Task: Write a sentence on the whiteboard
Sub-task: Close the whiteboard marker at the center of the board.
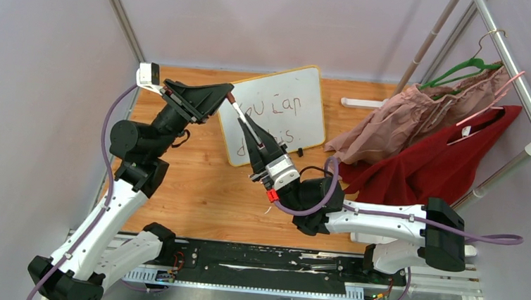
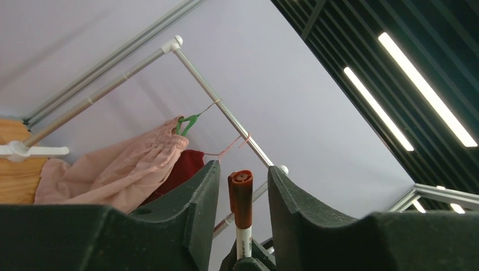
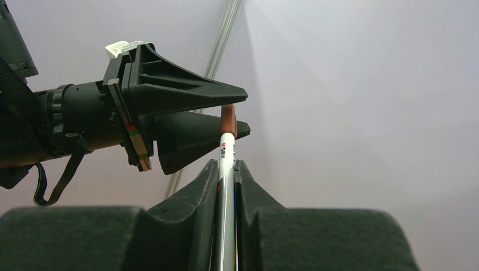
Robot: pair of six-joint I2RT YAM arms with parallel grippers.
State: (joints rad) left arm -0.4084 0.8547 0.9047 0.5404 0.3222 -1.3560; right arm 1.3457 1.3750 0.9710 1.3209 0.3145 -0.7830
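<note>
Right tool (image 1: pixel 248 131) clamps a marker (image 1: pixel 238 111) with the cap end raised. Left tool (image 1: pixel 227 93) reaches in level, fingers parted either side of the cap (image 2: pixel 240 192). Only the left wrist view shows the gaps on both sides. The whiteboard (image 1: pixel 307 125), bearing the sentence (image 1: pixel 274 114), rests on the wooden surface (image 1: pixel 196 187) beyond both tools.

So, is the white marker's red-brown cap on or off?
On: the red-brown cap covers the white marker's end, between the left gripper's open fingers.

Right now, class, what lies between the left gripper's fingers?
The red-brown cap of the marker held by the right gripper, touching neither finger; the left wrist view shows this.
</note>
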